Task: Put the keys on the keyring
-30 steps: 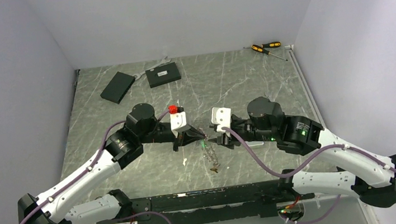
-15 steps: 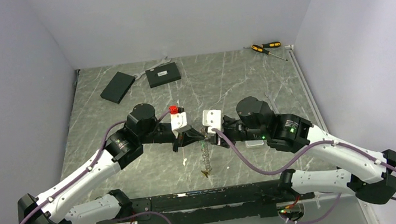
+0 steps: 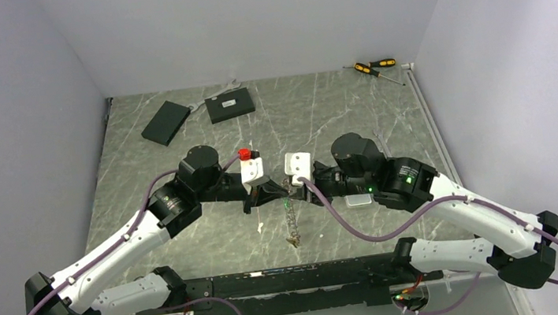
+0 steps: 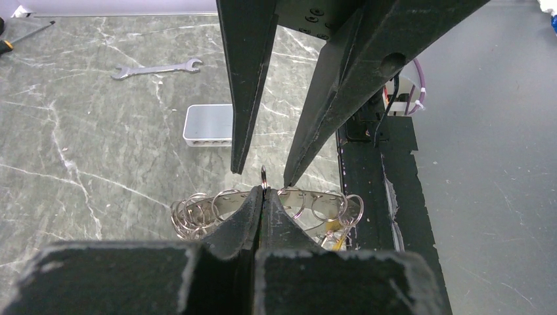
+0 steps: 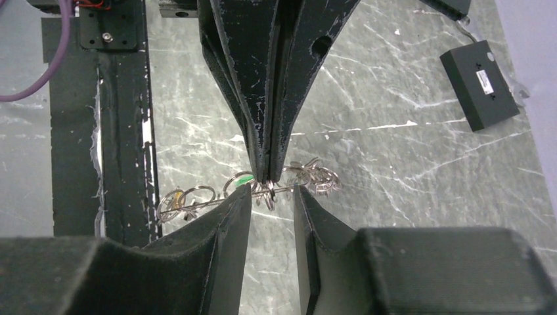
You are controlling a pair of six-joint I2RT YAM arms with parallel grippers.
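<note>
The keyring hangs edge-on between my two grippers, above the table. In the left wrist view it is a metal band strung with several small split rings. My left gripper is shut, pinching one small ring at the band's middle. My right gripper is open; its fingers straddle the small ring at the left gripper's tips without touching it. A green-tagged key and a yellow-headed key hang on the ring. No loose keys show.
Two flat black boxes and a cable lie at the back left. Screwdrivers lie at the back right. A small white box sits under the right arm. A black rail runs along the near edge.
My right gripper has moved left, up against the left gripper's tips. The keyring has swung from a slant to hanging straight down. The left arm has stayed put.
</note>
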